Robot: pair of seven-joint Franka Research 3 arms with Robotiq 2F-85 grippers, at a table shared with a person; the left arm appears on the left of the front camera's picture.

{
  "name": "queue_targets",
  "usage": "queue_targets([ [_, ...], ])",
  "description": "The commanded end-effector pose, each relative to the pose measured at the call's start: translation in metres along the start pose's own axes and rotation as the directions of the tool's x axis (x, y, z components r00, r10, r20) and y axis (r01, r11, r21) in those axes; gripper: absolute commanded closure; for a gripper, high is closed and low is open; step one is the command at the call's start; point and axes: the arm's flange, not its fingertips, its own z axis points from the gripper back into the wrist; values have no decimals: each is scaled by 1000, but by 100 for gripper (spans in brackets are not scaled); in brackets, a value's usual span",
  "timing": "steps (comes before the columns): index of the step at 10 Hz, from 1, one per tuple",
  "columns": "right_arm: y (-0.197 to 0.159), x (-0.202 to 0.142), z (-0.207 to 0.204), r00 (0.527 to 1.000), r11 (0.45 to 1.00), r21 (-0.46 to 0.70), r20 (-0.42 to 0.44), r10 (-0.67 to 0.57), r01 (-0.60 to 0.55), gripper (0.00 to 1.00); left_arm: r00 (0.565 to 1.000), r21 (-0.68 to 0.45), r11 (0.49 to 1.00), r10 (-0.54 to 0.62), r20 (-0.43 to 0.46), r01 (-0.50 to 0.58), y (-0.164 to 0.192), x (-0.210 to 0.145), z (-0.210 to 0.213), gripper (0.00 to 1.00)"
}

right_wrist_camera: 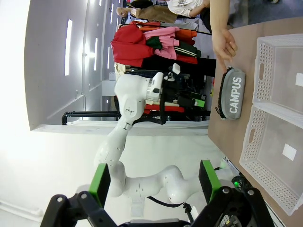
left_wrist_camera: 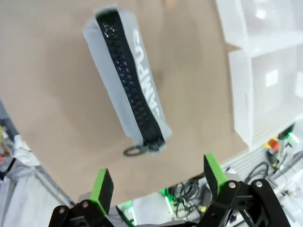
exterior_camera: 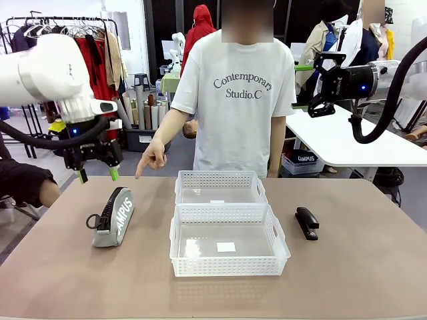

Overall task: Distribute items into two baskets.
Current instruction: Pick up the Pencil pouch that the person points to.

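The grey "CAMPUS" zip pouch [exterior_camera: 115, 217] lies on the table's left side, its zipper facing left. My left gripper [exterior_camera: 97, 175] hovers open just above and behind it; in the left wrist view the pouch [left_wrist_camera: 128, 80] lies beyond the spread green pads [left_wrist_camera: 102, 189], untouched. The black stapler [exterior_camera: 307, 222] rests to the right of the two white lattice baskets, one far [exterior_camera: 220, 179] and one near [exterior_camera: 227, 265], set back to back at the middle. My right gripper [exterior_camera: 315, 85] is held high at the upper right, open and holding nothing. The person's hand [exterior_camera: 152, 159] points down toward the pouch.
The person stands at the far edge behind the baskets. A white table [exterior_camera: 347, 140] and a box stand behind on the right, clothes racks behind on the left. A dark sleeve [exterior_camera: 23, 181] shows at the left edge. Bare tabletop lies in front and to the right.
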Motion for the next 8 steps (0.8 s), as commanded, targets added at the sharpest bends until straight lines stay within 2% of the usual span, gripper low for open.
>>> queue_targets([
  [1,2,0,0,1000,1000,2,0,2,-2,0,999,-38,999,26,45,-24,2,4,-21,0],
  [4,2,0,0,1000,1000,2,0,2,-2,0,992,35,995,89,94,-93,2,19,-63,0],
  [5,2,0,0,1000,1000,2,0,2,-2,0,993,69,993,90,77,-96,2,23,-71,0],
  [8,2,0,0,1000,1000,2,0,2,-2,0,990,77,988,127,54,-131,2,35,-86,0],
])
